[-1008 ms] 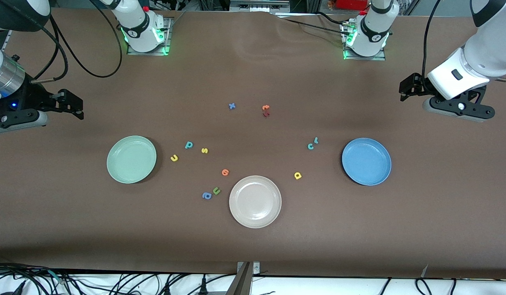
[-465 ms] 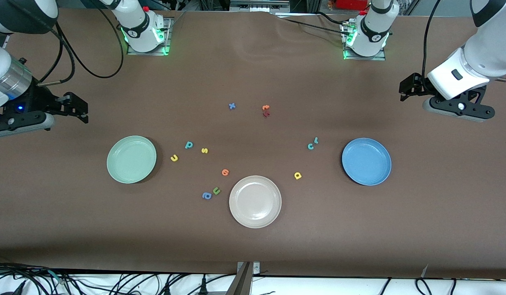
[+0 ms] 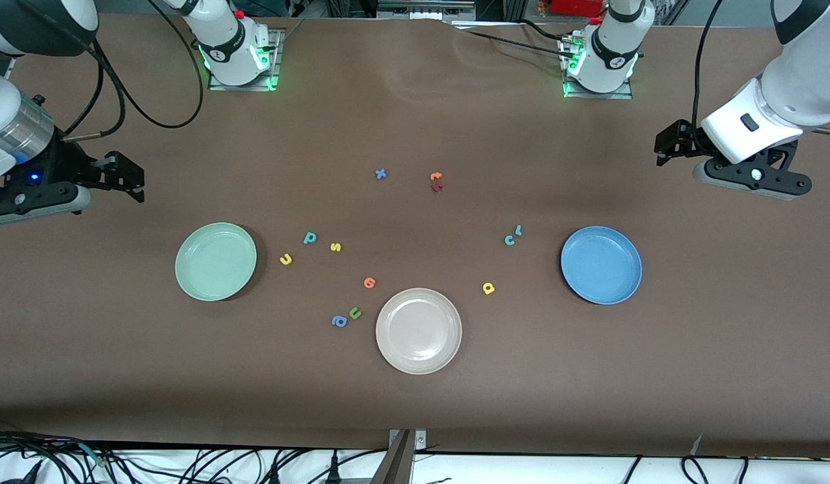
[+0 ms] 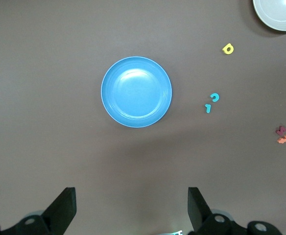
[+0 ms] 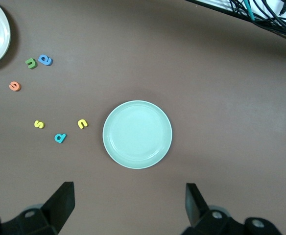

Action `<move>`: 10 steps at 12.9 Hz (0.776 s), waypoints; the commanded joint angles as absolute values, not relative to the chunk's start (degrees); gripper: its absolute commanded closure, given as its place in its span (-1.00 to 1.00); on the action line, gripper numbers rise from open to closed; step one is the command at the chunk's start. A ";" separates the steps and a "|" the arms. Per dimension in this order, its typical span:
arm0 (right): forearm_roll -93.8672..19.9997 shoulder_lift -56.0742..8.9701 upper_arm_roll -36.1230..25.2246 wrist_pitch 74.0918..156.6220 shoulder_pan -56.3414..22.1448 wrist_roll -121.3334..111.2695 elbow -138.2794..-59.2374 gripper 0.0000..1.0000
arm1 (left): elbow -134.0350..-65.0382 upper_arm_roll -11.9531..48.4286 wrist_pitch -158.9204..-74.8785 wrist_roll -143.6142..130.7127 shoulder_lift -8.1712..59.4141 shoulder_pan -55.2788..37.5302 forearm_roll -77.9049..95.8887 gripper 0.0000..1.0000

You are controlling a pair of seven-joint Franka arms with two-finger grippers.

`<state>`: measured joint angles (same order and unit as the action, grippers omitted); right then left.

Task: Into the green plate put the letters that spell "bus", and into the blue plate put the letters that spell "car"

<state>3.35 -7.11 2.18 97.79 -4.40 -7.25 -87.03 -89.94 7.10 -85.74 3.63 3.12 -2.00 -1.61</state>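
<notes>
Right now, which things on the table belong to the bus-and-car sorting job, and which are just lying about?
Job:
green plate
blue plate
teal b
yellow u
yellow s
teal c
teal r
yellow a

Lying about:
beige plate
blue a
green u
orange letter
blue x
orange and dark red letters

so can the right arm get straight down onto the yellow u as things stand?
Probably yes. The right gripper hangs with jaws open; the yellow u lies flat beside the green plate, apart from the teal b.

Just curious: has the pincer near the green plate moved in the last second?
Yes. The right pincer has crept slightly toward the green plate; its fingers are open.
</notes>
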 commanded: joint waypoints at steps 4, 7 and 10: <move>3.34 -7.82 0.26 97.39 -4.22 -8.17 -85.25 -1.00 | -90.70 6.86 -85.43 4.75 2.20 -1.93 -0.35 -1.00; 3.43 -7.91 0.61 97.38 -4.75 -8.00 -85.34 -1.00 | -90.70 6.86 -85.43 4.75 2.20 -1.93 -0.35 -1.00; 3.43 -7.91 0.79 97.38 -4.83 -8.35 -85.34 -1.00 | -90.70 6.86 -85.43 4.75 2.20 -1.93 -0.35 -1.00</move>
